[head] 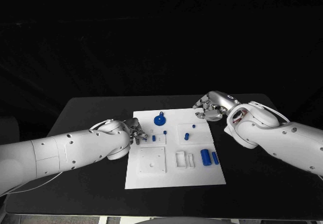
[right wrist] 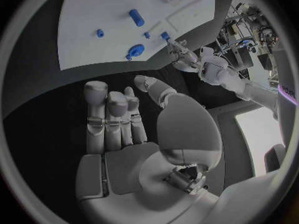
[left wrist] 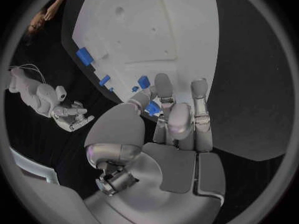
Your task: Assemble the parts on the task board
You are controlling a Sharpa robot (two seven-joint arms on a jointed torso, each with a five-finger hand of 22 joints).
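Left robot hand (head: 136, 133) sits at the board's (head: 202, 175) left edge, fingertips on a small blue part (left wrist: 153, 108) there; whether it grips the part I cannot tell. Right robot hand (head: 210, 108) hangs over the bench (head: 87, 112) just off the board's far right corner, fingers loosely curled, holding nothing. Board lies mid-bench. On it: a blue ring piece (head: 159, 120) near the far edge, small pegs (head: 186, 136) mid-board, two blue cylinders (head: 205, 157) near the right edge.
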